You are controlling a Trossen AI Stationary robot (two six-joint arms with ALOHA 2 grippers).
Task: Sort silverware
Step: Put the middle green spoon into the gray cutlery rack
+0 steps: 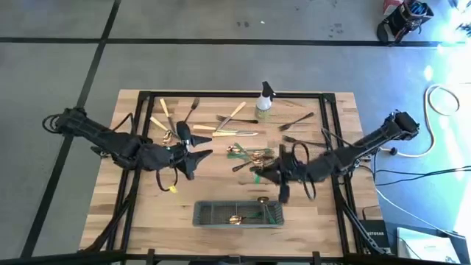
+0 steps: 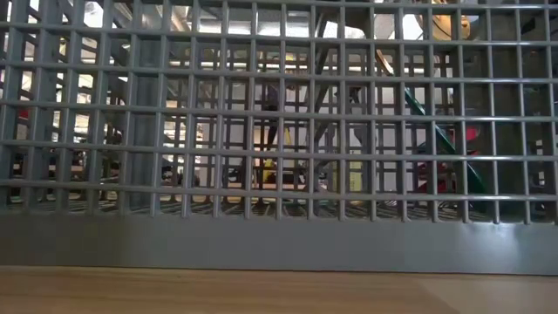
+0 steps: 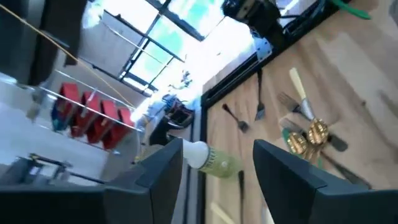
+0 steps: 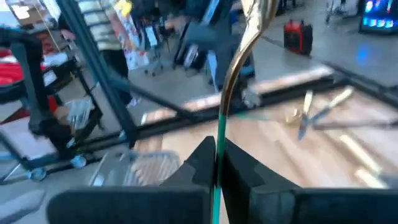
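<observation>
On the wooden bench (image 1: 147, 221), the left end effector (image 1: 193, 160) hovered with its fingers spread wide and nothing between them, left of centre. Loose silverware (image 1: 221, 126) lay scattered across the far half, beside a small spray bottle (image 1: 263, 101). At the near edge, a grey wire-mesh caddy (image 1: 239, 213) held a few gold pieces (image 1: 237, 218). The right end effector (image 1: 268, 175) pinched a green-handled gold utensil (image 4: 231, 81) just beyond the caddy. Grey floor surrounded the bench.
</observation>
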